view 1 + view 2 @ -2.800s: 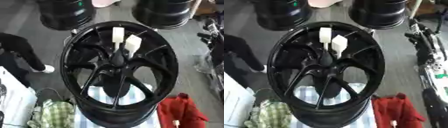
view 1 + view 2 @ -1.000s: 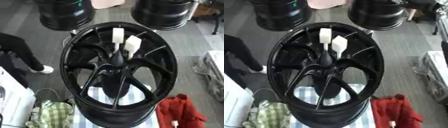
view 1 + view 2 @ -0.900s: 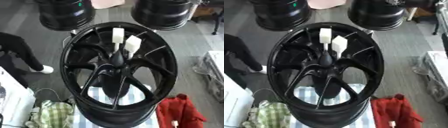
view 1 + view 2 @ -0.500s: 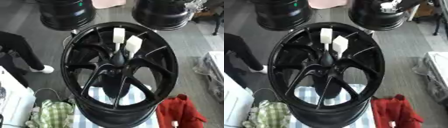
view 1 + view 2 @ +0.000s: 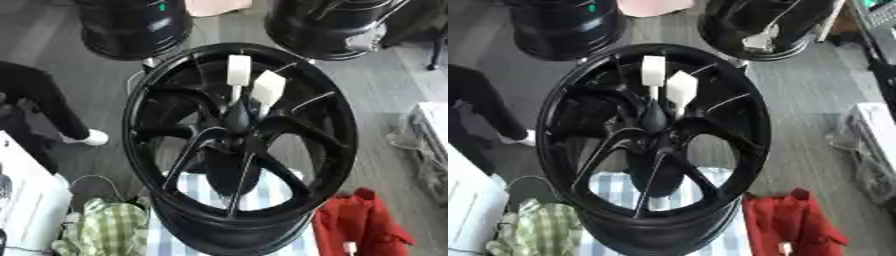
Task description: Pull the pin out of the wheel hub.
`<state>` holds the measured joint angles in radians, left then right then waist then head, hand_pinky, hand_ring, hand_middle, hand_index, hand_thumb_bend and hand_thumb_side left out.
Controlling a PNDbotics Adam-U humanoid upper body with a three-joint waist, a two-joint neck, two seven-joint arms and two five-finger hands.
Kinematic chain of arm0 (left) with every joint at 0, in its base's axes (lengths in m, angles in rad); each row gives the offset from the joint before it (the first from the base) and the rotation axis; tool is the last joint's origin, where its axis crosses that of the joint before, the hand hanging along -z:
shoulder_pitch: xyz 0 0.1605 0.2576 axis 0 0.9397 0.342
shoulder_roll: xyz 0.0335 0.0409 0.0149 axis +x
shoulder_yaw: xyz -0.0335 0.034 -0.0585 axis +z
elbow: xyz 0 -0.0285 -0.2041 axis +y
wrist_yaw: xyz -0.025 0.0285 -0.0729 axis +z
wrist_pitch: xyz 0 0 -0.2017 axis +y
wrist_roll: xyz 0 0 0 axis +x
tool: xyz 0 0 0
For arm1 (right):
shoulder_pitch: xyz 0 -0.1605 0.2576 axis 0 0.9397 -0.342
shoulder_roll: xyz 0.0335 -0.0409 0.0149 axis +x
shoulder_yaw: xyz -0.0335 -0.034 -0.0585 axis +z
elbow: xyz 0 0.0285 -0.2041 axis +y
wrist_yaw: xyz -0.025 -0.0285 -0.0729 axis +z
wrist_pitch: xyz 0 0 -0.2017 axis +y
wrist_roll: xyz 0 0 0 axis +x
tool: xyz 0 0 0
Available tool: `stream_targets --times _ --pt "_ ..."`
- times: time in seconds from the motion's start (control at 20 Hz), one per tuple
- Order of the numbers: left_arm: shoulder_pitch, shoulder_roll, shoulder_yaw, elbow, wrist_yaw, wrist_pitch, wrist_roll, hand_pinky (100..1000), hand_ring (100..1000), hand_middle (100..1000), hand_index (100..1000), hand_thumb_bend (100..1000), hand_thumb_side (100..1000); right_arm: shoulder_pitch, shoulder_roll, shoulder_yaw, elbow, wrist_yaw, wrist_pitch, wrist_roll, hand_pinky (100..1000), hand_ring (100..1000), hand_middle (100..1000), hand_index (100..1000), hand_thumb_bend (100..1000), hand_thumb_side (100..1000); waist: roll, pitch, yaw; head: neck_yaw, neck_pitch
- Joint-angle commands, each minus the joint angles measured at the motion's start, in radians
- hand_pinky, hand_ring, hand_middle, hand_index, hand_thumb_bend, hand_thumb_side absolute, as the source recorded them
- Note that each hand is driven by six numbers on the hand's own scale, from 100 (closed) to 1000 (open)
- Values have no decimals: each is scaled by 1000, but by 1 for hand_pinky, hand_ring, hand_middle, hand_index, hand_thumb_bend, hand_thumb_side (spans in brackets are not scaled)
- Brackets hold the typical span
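A large black spoked wheel hub (image 5: 241, 145) lies flat in the middle of the view. Two pins with white rectangular tags rise from its centre: one tag (image 5: 238, 70) stands upright, the other (image 5: 268, 88) leans to the right. Their thin stems run down into the dark centre boss (image 5: 236, 117). Only my right hand shows, at the top right of both eye views.
Two more black wheels (image 5: 136, 25) (image 5: 337, 22) stand behind the hub. A red cloth (image 5: 359, 225) lies at lower right and a green checked cloth (image 5: 105, 232) at lower left. A blue-striped cloth (image 5: 197, 187) shows through the spokes. A person's dark leg (image 5: 44, 107) stands at left.
My right hand has moved, but the camera held still. The hub and both tagged pins stand as before.
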<state>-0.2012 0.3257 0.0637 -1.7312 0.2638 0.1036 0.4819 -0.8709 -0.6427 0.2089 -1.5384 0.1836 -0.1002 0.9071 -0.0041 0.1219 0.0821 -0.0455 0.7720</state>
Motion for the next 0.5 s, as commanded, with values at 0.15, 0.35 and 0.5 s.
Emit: stream_targets --times 0.15,0.35,0.5 --pt "-8 25 -2 -11 -2 1 -6 704 680 670 764 342 704 0 -18 25 -60 29 -56 0 904 814 808 839 180 100 -1 -6 2 11 -2" --pt "-9 24 -4 -11 -2 2 -8 704 681 669 763 340 705 13 -12 47 -87 31 -75 0 902 813 812 843 185 100 -1 -5 3 15 -2" --pt "-6 22 -4 -10 -3 3 -9 704 681 668 763 336 707 17 -6 56 -86 40 -78 0 902 815 819 849 181 100 -1 -4 3 18 -2"
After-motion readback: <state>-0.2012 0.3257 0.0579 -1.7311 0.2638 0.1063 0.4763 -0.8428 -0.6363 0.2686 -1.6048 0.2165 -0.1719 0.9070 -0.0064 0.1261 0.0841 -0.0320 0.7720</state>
